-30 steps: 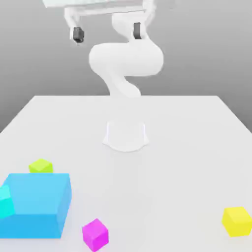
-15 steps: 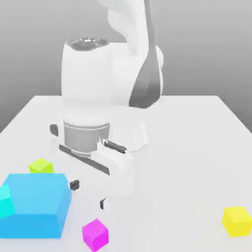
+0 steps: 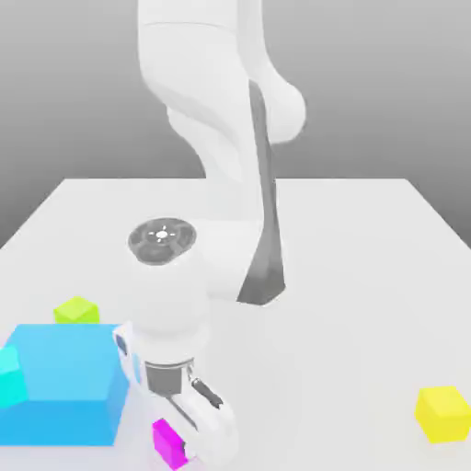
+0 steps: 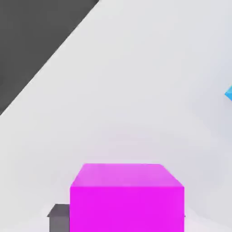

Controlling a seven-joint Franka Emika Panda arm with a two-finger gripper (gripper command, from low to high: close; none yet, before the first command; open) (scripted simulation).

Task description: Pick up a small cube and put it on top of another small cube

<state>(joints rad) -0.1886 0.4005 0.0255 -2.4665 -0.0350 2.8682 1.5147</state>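
The arm is bending right down over the front edge of the table (image 3: 368,239), and the gripper (image 3: 189,449) is sitting low on the small magenta cube (image 3: 166,438), which is resting on the tabletop close to the front edge, just off the front corner of the big blue block (image 3: 64,382). In the hand view the magenta cube (image 4: 127,197) is sitting square between the jaws, with a dark fingertip (image 4: 59,217) pressing in at one side. The jaws are reading as closed in as far as they go, so by my call they are clamping on the cube, with the cube not yet lifted off the table.

So the pick is the step in hand here: the grasp looks made and the lift is what is coming. Three candidates are waiting as the base. The lime-yellow cube (image 3: 76,311) is sitting behind the blue block toward the table's edge on the exterior view's left, the cyan cube is at the blue block's left side in that view, and the yellow cube (image 3: 443,413) is sitting alone near the front corner on the exterior view's right.

The next move is calling for a straight rise, high enough to clear the blue block, then a carry over one of those cubes and a level, centred set-down. The risk, as I judge it, is clipping the blue block on the way up.
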